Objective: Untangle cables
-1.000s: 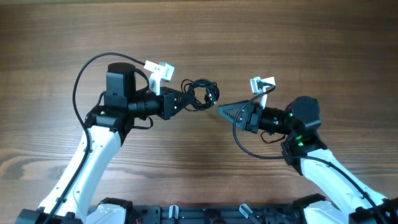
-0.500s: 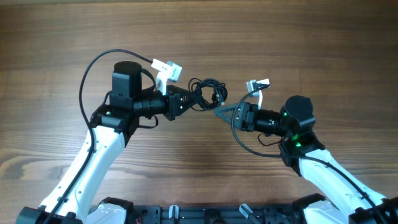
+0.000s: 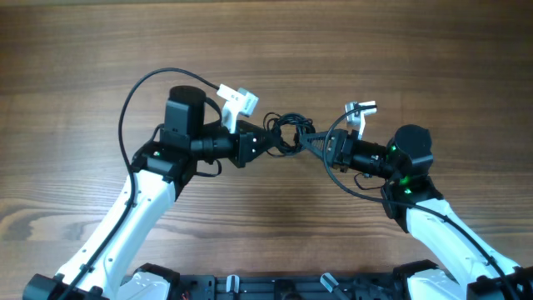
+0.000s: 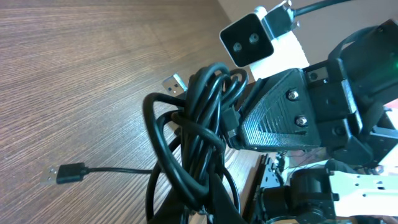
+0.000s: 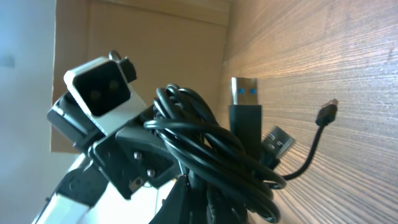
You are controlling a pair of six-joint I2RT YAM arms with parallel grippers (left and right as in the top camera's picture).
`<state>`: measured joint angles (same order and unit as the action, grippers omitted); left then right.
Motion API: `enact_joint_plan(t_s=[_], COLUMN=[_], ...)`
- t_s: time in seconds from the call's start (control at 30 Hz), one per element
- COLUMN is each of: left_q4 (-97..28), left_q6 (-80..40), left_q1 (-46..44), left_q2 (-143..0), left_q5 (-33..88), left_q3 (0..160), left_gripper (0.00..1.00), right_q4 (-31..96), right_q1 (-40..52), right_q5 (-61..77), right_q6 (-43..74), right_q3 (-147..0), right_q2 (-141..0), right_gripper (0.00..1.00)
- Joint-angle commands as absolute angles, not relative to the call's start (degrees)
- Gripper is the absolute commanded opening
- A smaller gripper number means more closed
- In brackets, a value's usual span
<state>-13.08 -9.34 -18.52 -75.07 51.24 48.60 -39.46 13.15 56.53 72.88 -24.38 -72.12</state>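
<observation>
Left hand (image 3: 268,142): closed on the cables (image 3: 290,132). The bunch sits at its fingertips, and in the left wrist view the strands rise from the bottom edge of the frame, where its fingers meet. The fingers themselves are hidden behind the strands.

Right hand (image 3: 316,143): its tip touches the far side of the same bunch, directly opposite the left hand. Its fingers are covered by strands in its own wrist view, and they are nearly shut, but any hold on the bunch cannot be told.

Cables: 1 loose coil of thin dark loops lies between the 2 hands, above the wooden tabletop (image 3: 400,50). It clears the surface.

Loose ends: 1 blue-tongued USB plug (image 5: 245,102) stands upright just beyond the right hand. 1 small plug (image 5: 328,114) trails out on a single strand over the tabletop.
</observation>
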Motion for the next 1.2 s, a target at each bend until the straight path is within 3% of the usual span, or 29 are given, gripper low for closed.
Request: enact_joint_plan(t_s=[0.0, 0.13, 0.37, 0.4, 0.47, 0.5, 0.57, 0.7, 0.83, 0.97, 1.07, 1.17], left_q4=[-13.0, -11.6, -10.2, -10.2, -9.2, -8.0, -7.2, -7.3, -7.2, -7.2, -7.0, -5.2], left_q6=[-9.4, -9.4, -9.4, -9.4, -9.4, -9.4, -9.4, -9.5, -9.3, -3.4, -3.0, -3.0], left_q1=[-22.1, -25.3, -32.6, -32.8, -32.7, -32.0, -29.6, -22.5, -19.9, -19.9, -20.0, -20.0], left_q2=[-75.0, -75.0, -75.0, -75.0, -75.0, -75.0, -75.0, -75.0, -75.0, -75.0, -75.0, -75.0], left_q5=[49.4, 49.4, 52.3, 53.8, 54.3, 54.2, 54.2, 54.2, 58.2, 70.7, 77.1, 77.5], left_q3=[49.1, 49.1, 49.1, 49.1, 49.1, 49.1, 49.1, 49.1, 49.1, 49.1, 49.1, 49.1], left_gripper=[0.04, 0.04, 0.04, 0.04, 0.04, 0.04, 0.04, 0.04, 0.04, 0.04, 0.04, 0.04], right_q4=[-40.0, -40.0, -39.2, -39.2, -39.1, -38.2, -34.6, -33.6, -33.8, -34.3, -37.5, -36.3], right_q1=[13.2, 13.5, 18.7, 18.7, 18.7, 18.7, 18.7, 15.1, 4.3, -0.3, 0.2, 0.2], right_q5=[56.9, 54.8, 31.3, 29.8, 29.7, 31.0, 33.7, 42.1, 56.7, 66.1, 75.9, 78.5], right_q6=[73.7, 73.7, 73.5, 73.5, 72.8, 71.4, 70.6, 69.8, 55.4, 41.2, 37.6, 38.8], right_q3=[-25.1, -25.1, -25.1, -25.1, -25.1, -25.1, -25.1, -25.1, -25.1, -25.1, -25.1, -25.1], right_q2=[-72.4, -72.4, -72.4, -72.4, -72.4, -72.4, -72.4, -72.4, -72.4, -72.4, -72.4, -72.4], right_gripper=[0.05, 0.05, 0.04, 0.09, 0.27, 0.42, 0.58, 0.75, 0.79, 0.95, 0.89, 0.74])
